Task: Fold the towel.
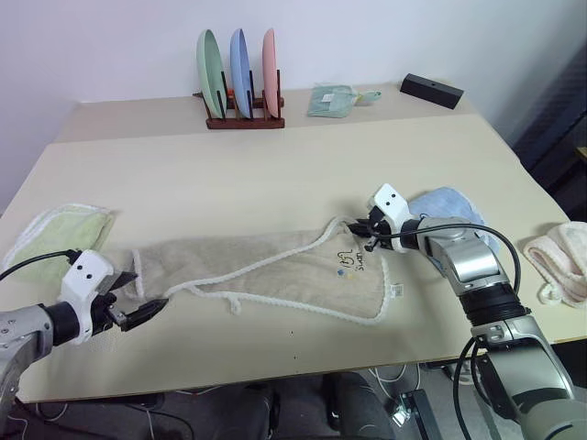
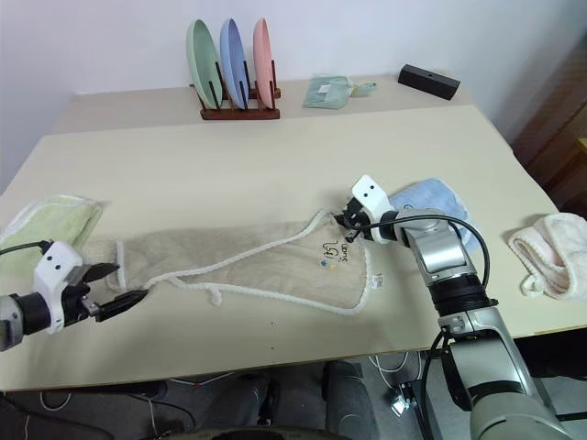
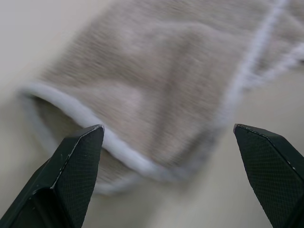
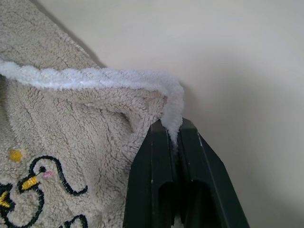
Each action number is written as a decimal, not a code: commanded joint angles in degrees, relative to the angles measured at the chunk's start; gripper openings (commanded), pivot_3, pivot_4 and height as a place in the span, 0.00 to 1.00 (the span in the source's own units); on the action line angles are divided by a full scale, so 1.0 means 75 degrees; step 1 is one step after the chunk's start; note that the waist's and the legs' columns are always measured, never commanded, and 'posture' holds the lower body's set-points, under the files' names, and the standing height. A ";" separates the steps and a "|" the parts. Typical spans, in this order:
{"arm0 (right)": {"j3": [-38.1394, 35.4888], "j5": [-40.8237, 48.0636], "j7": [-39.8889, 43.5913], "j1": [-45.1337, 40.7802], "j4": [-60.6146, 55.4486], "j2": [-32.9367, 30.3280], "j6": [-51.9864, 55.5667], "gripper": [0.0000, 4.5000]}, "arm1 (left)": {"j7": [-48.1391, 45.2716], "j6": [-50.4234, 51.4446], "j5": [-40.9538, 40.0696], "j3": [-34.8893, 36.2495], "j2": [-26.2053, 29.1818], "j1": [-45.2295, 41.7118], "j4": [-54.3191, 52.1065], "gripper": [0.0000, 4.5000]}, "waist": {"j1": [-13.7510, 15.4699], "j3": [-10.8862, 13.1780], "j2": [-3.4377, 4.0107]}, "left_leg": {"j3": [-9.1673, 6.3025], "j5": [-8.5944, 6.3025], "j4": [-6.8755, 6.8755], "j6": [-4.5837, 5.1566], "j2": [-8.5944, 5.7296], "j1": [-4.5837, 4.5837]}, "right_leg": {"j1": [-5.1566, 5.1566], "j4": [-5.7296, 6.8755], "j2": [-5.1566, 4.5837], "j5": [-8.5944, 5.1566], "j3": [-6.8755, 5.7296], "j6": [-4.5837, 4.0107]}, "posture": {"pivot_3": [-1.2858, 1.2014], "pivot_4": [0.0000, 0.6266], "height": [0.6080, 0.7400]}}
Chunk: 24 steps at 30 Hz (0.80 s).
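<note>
From the head views, the towel (image 1: 275,266) lies stretched out in a long, rumpled strip across the front part of the worktop (image 1: 275,174), its white corded edging snaking along it and a small dark printed mark near its right end. The right hand (image 1: 367,229) is at that right end, its two black fingers pressed together on the towel's upper corner. The left hand (image 1: 138,307) sits just off the towel's left end, its fingers spread wide with nothing between them. A light green folded towel (image 1: 60,234) lies just beyond the left hand, a light blue cloth (image 1: 449,206) is behind the right arm, and a pink cloth (image 1: 559,261) rests at the worktop's right edge. At the back stand a rack of plates (image 1: 240,78), a small green packet (image 1: 332,99) and a black box (image 1: 431,90).

In the left wrist view, both black fingertips (image 3: 78,156) stand far apart, and the towel's edged end lies on the worktop ahead of them, not gripped.

In the right wrist view, the fingers (image 4: 156,175) are clamped tight on the white cord at the towel's corner, with the dark printed mark on the cloth nearby.
</note>
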 commanded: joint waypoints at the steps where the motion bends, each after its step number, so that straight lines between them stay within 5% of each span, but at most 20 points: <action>1: -0.0026 0.0044 0.0019 -0.0072 -0.0261 0.0050 -0.0034 0.00 | 0.0083 -0.0368 0.0196 -0.0002 -0.0105 -0.0088 0.0089 0.87 | -0.0006 0.0000 0.0000 | 0.0000 0.0000 0.0000 0.0000 0.0000 0.0000 | -0.0001 0.0000 0.0000 0.0000 0.0000 0.0000 | 0.52 0.24 0.94; 9: 0.0004 0.0026 0.0067 -0.0156 -0.0192 0.0064 -0.0076 0.00 | -0.0180 -0.0461 -0.0043 0.0253 -0.0317 0.0161 -0.0111 0.01 | -0.0006 0.0000 0.0000 | 0.0000 0.0000 -0.0001 0.0000 0.0001 -0.0001 | -0.0002 0.0000 0.0001 0.0000 0.0000 0.0000 | 0.52 0.24 0.94; 24: -0.0147 -0.0105 0.0309 -0.0435 -0.0285 -0.0380 -0.0817 0.00 | 0.0526 -0.0295 -0.0923 0.1334 -0.0774 -0.0981 0.0185 0.01 | -0.0001 0.0000 0.0000 | 0.0000 0.0001 0.0003 -0.0001 0.0000 -0.0001 | -0.0001 0.0002 0.0000 0.0000 -0.0003 0.0001 | 0.52 0.24 0.94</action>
